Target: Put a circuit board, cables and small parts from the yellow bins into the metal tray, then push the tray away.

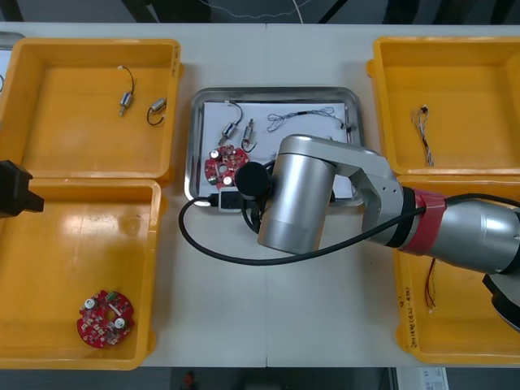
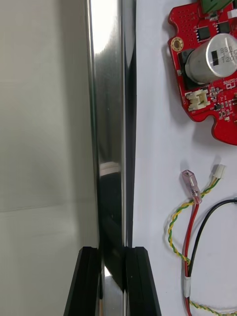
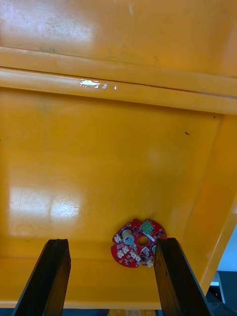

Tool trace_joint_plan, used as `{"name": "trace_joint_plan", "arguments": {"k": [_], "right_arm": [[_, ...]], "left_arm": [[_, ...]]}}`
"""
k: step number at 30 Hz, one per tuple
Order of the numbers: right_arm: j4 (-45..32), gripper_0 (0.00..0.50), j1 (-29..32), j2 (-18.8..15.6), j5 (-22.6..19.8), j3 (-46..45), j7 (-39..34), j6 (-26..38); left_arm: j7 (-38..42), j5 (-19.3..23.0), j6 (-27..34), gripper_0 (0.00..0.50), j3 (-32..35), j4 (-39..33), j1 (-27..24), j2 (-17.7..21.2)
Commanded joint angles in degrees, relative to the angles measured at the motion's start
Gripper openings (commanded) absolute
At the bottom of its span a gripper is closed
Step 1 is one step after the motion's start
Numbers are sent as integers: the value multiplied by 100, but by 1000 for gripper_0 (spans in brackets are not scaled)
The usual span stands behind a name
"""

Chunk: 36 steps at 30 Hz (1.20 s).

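Metal tray (image 2: 107, 123) rim clamped in right gripper (image 2: 112, 253), left gripper (image 3: 112, 243) jaws apart over yellow bin (image 3: 98, 163)

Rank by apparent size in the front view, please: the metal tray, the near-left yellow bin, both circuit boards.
1. near-left yellow bin
2. metal tray
3. bin's circuit board and tray's circuit board: too alike to rank, the latter partly hidden.

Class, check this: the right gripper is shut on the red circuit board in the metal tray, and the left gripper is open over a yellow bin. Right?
No. The right wrist view shows the right gripper shut on the metal tray's rim; the circuit board lies untouched inside. The left gripper is open over a yellow bin.
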Motion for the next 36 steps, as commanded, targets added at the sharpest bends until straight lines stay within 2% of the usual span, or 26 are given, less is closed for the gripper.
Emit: {"name": "trace_joint_plan", "arguments": {"k": [1,13,36], "right_arm": [[219,0,-425,-54,46,-270,220,-133],[869,0,-856,122,10,-305,326,-405],[1458,0,-1190,271,10,-367,475,-1065]], "left_arm": [[-387,46,37,500,178,-171,97,252],[-387,46,37,500,178,-171,97,252],[-387,46,37,500,178,-171,97,252]]}}
